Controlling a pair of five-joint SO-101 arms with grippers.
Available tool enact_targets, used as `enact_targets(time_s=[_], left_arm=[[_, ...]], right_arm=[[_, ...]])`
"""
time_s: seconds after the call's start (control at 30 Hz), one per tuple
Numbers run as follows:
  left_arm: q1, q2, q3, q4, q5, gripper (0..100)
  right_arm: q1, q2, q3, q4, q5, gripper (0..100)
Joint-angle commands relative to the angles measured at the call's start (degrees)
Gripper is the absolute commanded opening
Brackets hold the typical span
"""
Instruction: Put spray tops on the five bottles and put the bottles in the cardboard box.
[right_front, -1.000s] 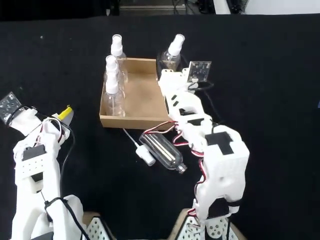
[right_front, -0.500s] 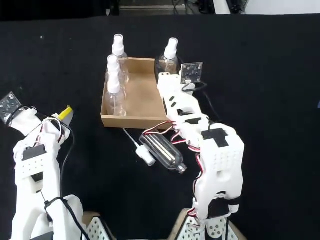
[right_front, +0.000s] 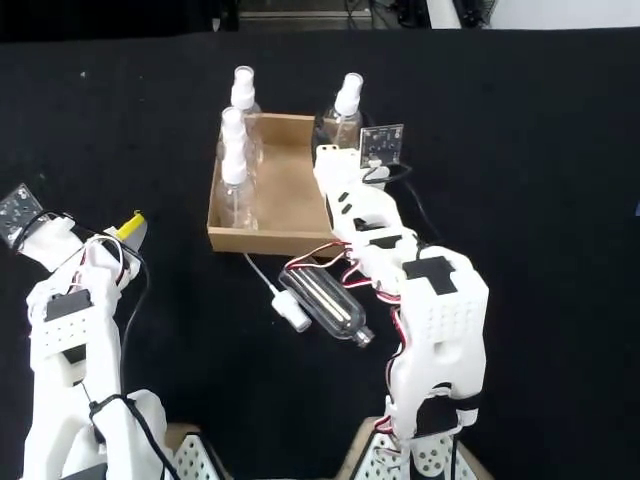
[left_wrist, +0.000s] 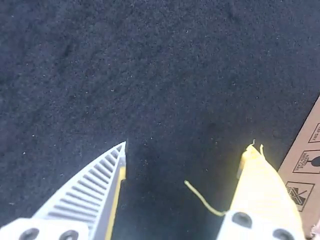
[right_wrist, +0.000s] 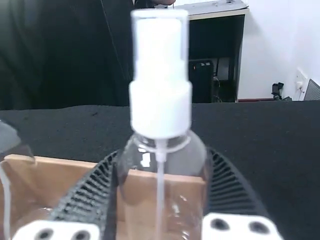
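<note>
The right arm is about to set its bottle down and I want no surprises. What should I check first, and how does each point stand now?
1. Right gripper shut on its bottle: ok.
2. Spray top seated on that bottle: ok.
3. Bottle past the cardboard box wall, over the floor: cannot tell.
4. Bare floor in the box beside the standing bottles: ok.
5. Last bottle capped: not ok; it lies on the table, its top beside it.
6. Left gripper open, holding nothing: ok.
</note>
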Motion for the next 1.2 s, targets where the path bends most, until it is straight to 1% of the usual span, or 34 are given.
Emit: enact_targets(time_s=[0.0, 0.4, 0.57, 1.17], left_arm=[[-0.4, -0.62, -0.4, -0.97, 0.44, 34], [-0.4, -0.62, -0.4, -0.97, 0.44, 34], [-0.4, -0.62, -0.4, -0.97, 0.44, 34], [-0.4, -0.62, -0.4, -1.05, 0.44, 34]], right_arm=[[-0.53, -0.22, -1.54, -0.88, 0.62, 19.0], [-0.62, -0.66, -0.75, -1.14, 0.7, 19.5], [-0.79, -0.66, -0.57, -1.14, 3.52, 19.5], [-1.32, -0.66, -0.57, -1.14, 4.57, 19.6]])
